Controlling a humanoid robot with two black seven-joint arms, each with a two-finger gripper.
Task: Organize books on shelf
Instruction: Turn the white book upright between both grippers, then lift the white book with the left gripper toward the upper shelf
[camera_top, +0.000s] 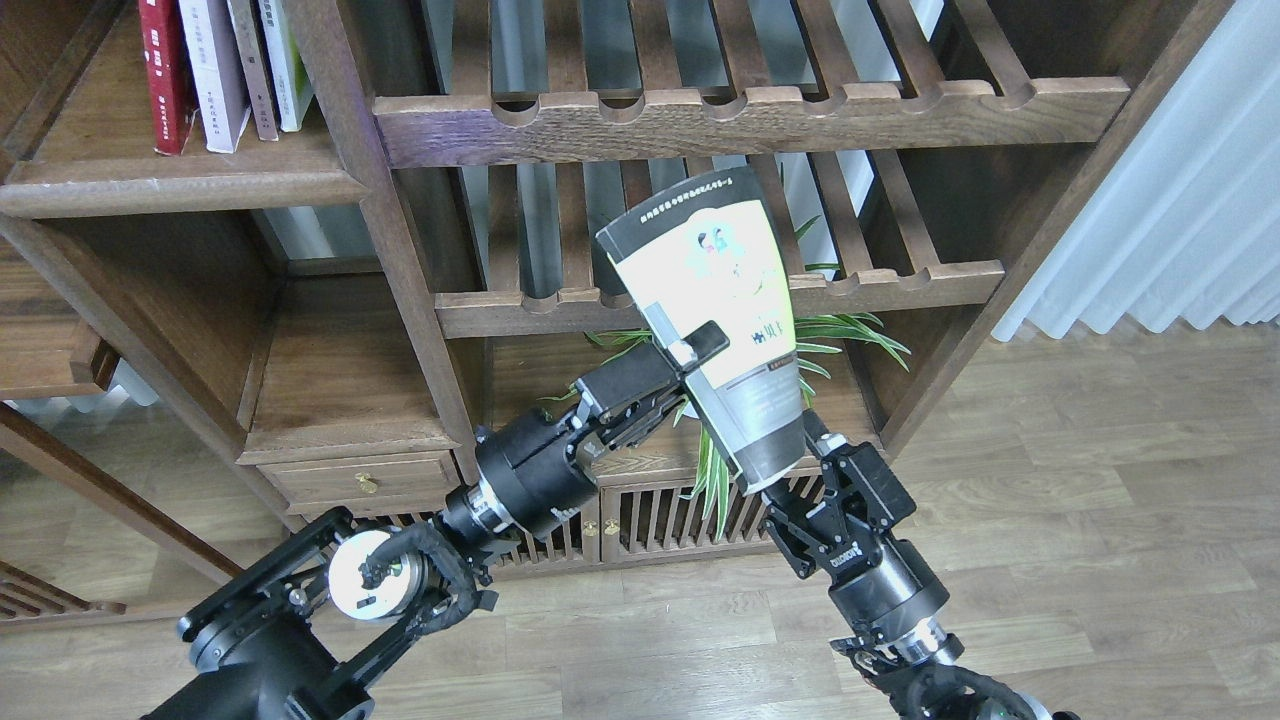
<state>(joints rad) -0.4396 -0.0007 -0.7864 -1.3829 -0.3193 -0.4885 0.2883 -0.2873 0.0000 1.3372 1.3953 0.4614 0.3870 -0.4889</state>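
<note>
Before the slatted racks (720, 290) above plank floor (1080, 480), black-and-white book (730, 310) in left jaws; right jaws' state unclear.

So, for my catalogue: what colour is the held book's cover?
Black-and-white book with a yellow-green panel, grey toward the bottom; the head view shows it, held by the left gripper.

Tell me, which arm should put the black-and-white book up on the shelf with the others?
Probably the left. The left gripper already clamps the black-and-white book, and the shelf is up on its side. The right gripper sits below the book's bottom corner.
</note>
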